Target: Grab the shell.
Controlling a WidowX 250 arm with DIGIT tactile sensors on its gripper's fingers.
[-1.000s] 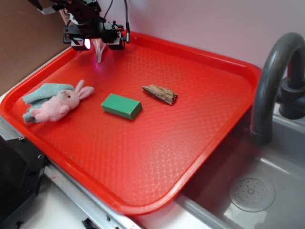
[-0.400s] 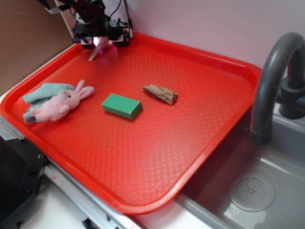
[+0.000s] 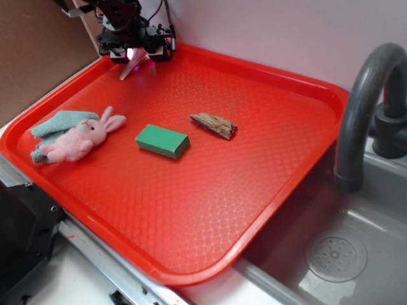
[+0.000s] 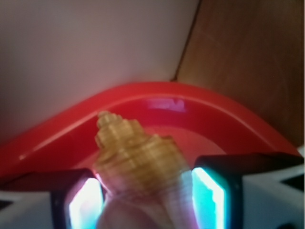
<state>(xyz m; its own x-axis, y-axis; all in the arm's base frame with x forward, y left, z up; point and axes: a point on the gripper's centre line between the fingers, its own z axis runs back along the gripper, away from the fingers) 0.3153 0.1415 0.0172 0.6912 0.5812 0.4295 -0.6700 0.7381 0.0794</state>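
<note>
Red tray with green block, bark piece and pink bunny unchanged from the earlier frames. The gripper, slightly lower than 0.4 s ago, hangs over the far-left corner, fingers clenched on the shell. The shell's tilted pale point is clear of the tray; its lower end is cut off in the wrist view.

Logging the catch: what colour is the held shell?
Tan with cream bands, clearest in the wrist view: shell.
</note>
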